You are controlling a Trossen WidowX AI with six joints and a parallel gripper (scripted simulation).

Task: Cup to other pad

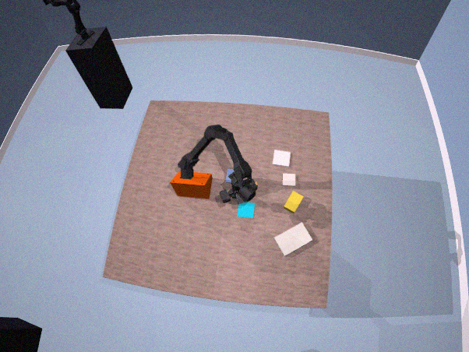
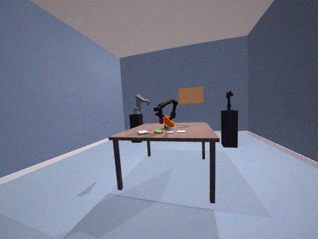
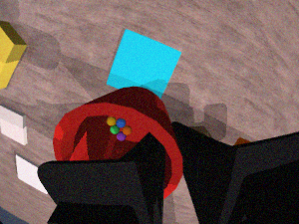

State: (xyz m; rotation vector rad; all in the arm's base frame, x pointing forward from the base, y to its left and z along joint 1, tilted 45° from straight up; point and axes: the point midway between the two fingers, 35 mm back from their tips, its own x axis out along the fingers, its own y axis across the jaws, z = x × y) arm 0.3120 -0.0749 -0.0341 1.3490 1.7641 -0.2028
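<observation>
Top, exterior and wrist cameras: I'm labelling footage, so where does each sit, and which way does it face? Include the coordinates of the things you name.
Top: high above the table (image 1: 218,249) (image 2: 164,136), facing down; the arm (image 1: 199,147) (image 2: 168,102) and gripper (image 1: 234,192) (image 2: 159,115) (image 3: 166,127) show.
Exterior: out beyond the table edge opposite the arm's base, facing the arm; whole arm visible.
Wrist: on the arm near the gripper, looking past its fingers into the cup (image 2: 161,121) (image 3: 171,160); only the gripper shows.
Exterior and wrist share the cup.

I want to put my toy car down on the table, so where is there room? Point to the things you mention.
There looks to be a bare patch between the orange block (image 1: 191,191) and the table's near edge in the top view. It's crowded around the hand (image 1: 225,195) (image 3: 169,148), cup (image 2: 161,121) (image 3: 171,163) and cyan pad (image 1: 246,210) (image 2: 159,129) (image 3: 145,61).
</observation>
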